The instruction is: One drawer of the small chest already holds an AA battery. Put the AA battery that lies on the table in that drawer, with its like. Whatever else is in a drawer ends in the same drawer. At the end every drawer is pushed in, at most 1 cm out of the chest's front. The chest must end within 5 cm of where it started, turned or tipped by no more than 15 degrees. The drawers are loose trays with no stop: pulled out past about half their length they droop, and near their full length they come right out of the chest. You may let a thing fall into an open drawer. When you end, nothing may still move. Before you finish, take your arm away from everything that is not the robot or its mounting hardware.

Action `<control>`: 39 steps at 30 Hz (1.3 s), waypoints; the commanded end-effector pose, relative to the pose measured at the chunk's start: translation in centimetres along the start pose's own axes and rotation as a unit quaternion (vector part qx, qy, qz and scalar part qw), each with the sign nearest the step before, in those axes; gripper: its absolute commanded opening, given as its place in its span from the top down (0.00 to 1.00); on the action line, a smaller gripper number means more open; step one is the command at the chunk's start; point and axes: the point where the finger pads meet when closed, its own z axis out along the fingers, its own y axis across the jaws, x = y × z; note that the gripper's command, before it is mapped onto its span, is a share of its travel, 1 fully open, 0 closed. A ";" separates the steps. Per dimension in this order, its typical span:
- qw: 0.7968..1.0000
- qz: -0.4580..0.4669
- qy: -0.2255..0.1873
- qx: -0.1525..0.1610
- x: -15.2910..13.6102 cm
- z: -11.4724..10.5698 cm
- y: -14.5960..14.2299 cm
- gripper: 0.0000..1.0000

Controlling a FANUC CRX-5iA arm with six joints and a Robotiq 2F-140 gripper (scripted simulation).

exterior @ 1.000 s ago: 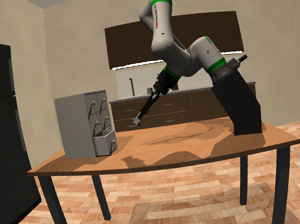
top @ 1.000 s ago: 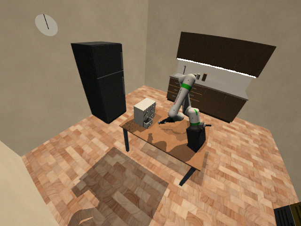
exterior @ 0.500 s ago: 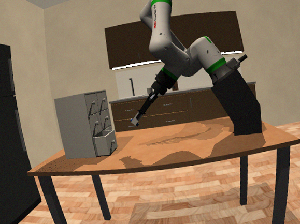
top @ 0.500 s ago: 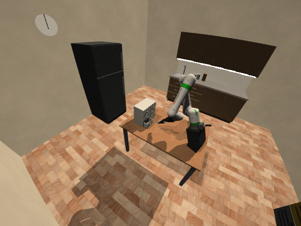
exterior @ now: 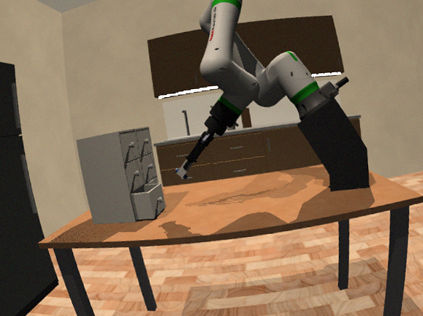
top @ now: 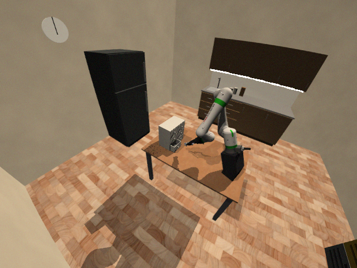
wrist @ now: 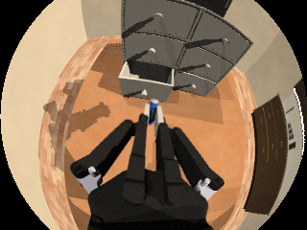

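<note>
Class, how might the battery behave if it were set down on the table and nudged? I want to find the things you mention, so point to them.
The battery [exterior: 177, 170] [wrist: 153, 111] would probably roll, since its body looks round and slim. Its smooth-looking casing may also slide a little; it seems stiff, showing no bend between the gripper's fingers.

Chest of drawers [top: 165, 135] [exterior: 105, 177] [wrist: 184, 34]: one, upright on the table [top: 201, 170] [exterior: 224, 229], at the end opposite the robot's pedestal [top: 232, 166] [exterior: 338, 149]. Open drawer [top: 175, 147] [exterior: 150, 204] [wrist: 144, 90]: one, bottom row, protruding from chest front. Refrigerator [top: 126, 95] [exterior: 5, 180]: one, beyond the chest's end of table.
</note>
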 end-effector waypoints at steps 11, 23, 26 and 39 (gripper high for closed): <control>1.000 0.000 0.000 0.000 3.2 3.2 -0.1 0.94; 1.000 0.000 0.000 0.000 6.6 6.6 -0.1 0.94; 1.000 0.000 0.000 0.000 7.1 7.1 -0.1 0.94; 1.000 0.000 0.000 0.000 9.2 9.2 -0.1 0.94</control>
